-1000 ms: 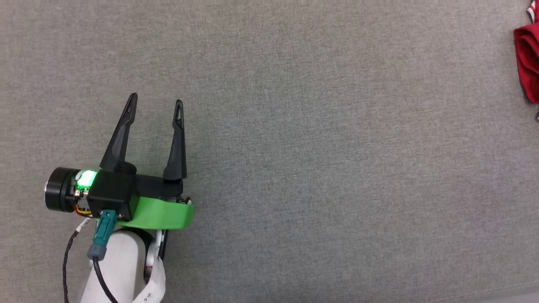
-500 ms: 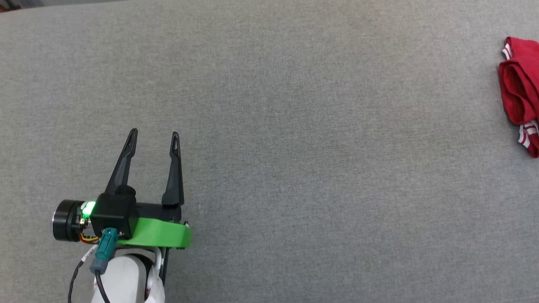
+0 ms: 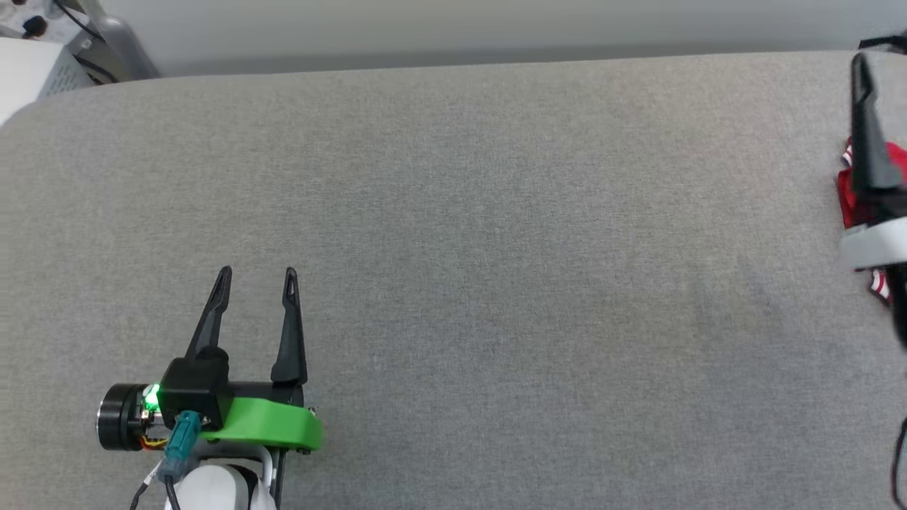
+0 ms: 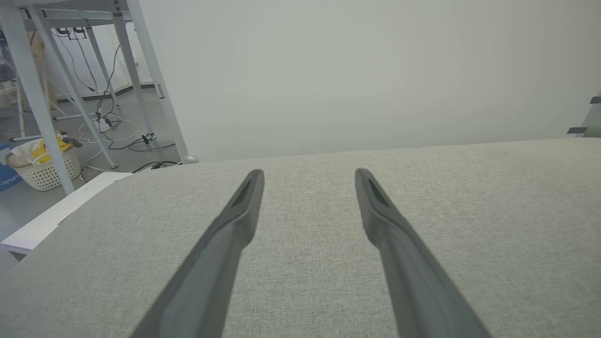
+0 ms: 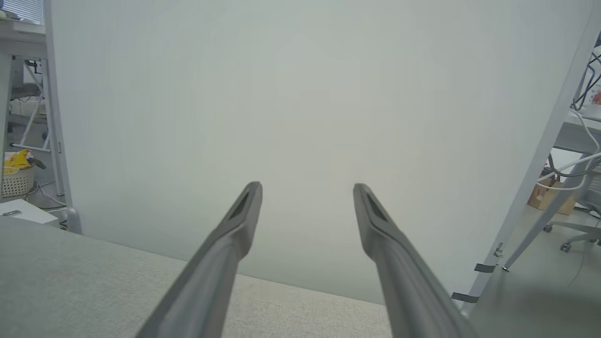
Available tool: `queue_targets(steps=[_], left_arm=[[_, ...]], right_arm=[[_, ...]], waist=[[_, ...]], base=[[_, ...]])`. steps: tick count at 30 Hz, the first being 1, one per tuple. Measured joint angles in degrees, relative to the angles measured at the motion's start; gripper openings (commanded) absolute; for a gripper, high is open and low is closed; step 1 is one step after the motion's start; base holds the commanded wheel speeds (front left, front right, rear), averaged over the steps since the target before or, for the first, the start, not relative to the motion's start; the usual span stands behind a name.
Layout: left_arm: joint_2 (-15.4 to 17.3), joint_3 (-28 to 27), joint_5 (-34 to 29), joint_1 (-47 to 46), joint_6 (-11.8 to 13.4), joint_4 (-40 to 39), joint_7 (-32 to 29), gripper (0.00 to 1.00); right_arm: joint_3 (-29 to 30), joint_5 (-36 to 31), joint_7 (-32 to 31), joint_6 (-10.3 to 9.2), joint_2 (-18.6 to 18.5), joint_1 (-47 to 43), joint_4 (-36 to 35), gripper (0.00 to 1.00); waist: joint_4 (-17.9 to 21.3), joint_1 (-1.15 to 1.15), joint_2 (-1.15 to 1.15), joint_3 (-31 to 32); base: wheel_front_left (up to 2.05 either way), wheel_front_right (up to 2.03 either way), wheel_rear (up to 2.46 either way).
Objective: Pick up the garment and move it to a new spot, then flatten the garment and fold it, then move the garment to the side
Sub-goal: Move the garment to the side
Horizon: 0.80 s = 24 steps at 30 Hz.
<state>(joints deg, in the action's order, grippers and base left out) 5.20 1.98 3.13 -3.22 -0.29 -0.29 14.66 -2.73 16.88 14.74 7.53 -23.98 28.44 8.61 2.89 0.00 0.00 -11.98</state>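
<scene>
The garment (image 3: 848,204) is a red bunched heap with striped trim at the table's far right edge, mostly hidden behind my right arm. One dark finger (image 3: 867,134) of the right gripper rises in front of it at the picture's edge. In the right wrist view the right gripper (image 5: 307,187) is open, with nothing between its fingers, and points past the table's far edge toward a pale wall. My left gripper (image 3: 258,273) stands open at the lower left, far from the garment. Bare grey cloth lies under the left gripper (image 4: 308,172).
The grey cloth-covered table (image 3: 496,212) stretches wide between the two grippers. Its far edge runs along the top, with a pale wall behind. A white box (image 3: 28,78) sits off the far left corner. On the floor to the left are metal frame legs (image 4: 150,75) and a basket (image 4: 44,166).
The head camera has tilted up, so the whole picture slid down and the table's far edge now shows. My right arm has come into view at the right edge, over the garment.
</scene>
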Motion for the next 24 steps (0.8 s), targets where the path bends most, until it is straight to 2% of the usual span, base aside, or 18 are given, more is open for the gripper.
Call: queue_targets(steps=[4,7,12,15,24], left_arm=[[-0.22,-0.42,0.42,0.83,-0.19,1.04,0.00,1.00],[-0.49,-0.33,0.42,1.03,-0.43,1.55,0.00,1.00],[-1.15,-0.32,0.42,1.25,-0.49,1.78,0.00,1.00],[-1.29,-0.18,0.42,1.91,-0.56,1.96,0.00,1.00],[-1.54,0.02,0.66,3.56,-1.49,3.16,0.00,1.00]], right_arm=[[1.70,-4.38,0.09,0.00,6.71,-7.56,-5.91,1.00],[3.22,-5.44,0.11,0.00,10.48,-12.28,-7.62,1.00],[3.20,-7.72,0.13,0.00,14.90,-18.94,-8.02,1.00],[3.31,-7.66,0.13,0.00,16.69,-21.90,-7.43,1.00],[4.02,-7.03,0.13,0.00,18.84,-28.97,-7.11,1.00]], waist=[[-1.43,0.00,0.00,1.96],[-2.60,0.00,0.00,3.02],[-3.86,0.00,0.00,4.84],[-4.19,0.00,0.00,5.68],[-4.79,0.00,0.00,8.09]], base=[[0.00,0.00,0.00],[0.00,0.00,0.00],[0.00,0.00,0.00],[0.00,0.00,0.00],[0.00,0.00,0.00]])
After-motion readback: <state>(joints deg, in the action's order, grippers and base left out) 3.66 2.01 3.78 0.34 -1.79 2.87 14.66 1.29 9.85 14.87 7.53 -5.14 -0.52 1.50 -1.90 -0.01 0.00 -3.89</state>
